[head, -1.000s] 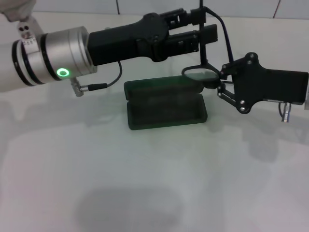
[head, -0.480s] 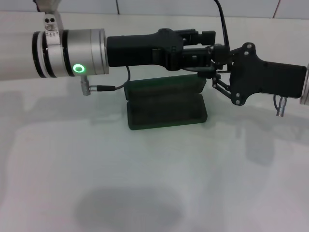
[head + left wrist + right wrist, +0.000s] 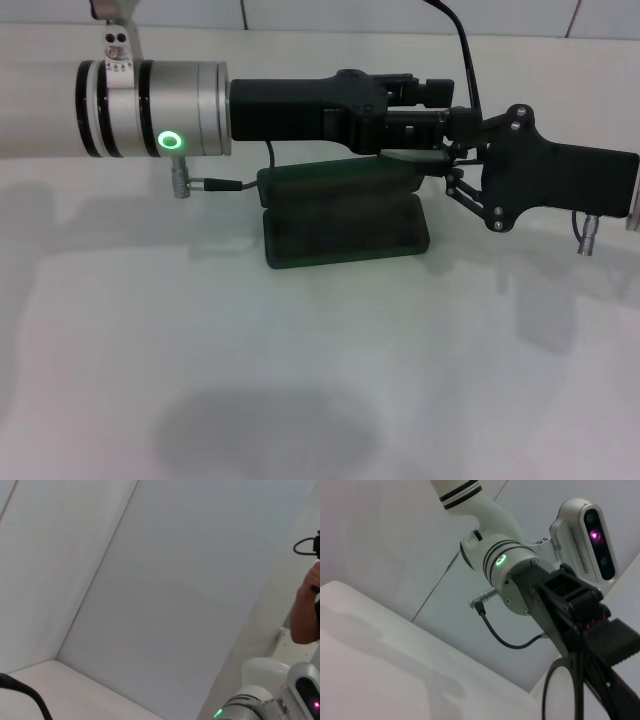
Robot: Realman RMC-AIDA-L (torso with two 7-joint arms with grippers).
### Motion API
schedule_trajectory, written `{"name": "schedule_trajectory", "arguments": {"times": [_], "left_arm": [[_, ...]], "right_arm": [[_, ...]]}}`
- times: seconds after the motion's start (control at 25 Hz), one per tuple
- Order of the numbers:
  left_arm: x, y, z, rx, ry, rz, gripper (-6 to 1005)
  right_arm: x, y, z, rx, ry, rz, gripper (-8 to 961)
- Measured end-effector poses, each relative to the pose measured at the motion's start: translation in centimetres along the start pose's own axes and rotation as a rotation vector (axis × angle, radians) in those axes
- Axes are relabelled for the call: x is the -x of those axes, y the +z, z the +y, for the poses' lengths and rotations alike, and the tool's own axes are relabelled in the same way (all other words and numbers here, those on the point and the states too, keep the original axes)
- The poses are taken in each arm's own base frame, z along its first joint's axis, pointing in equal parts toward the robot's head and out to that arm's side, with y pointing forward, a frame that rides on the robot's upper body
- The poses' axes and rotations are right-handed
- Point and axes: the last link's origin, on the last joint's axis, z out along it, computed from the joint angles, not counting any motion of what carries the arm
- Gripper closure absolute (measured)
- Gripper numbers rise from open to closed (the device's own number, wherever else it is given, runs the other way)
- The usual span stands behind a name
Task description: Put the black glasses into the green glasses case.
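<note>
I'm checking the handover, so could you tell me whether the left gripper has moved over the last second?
Yes. The left gripper has come down and shifted toward the right gripper, now beside it, well above the table.

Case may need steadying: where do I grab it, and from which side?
Probably the left end wall on the near half of the green case, coming in low from the robot's left. It lies open and flat; the left gripper and right gripper meet over its far half, leaving the near half free.
</note>
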Motion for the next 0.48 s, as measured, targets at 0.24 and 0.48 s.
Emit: {"name": "schedule_trajectory", "arguments": {"times": [0.24,0.48], "left_arm": [[0.23,0.49,0.14,0.014,-0.016,-0.034,287],[0.06,0.58,0.17,0.016,-0.025,-0.025,287]], "right_arm": [[0.07,-0.04,0.08,0.002,0.001,-0.005,856],[0.0,-0.28,0.32,0.001,0.005,-0.004,856]]}}
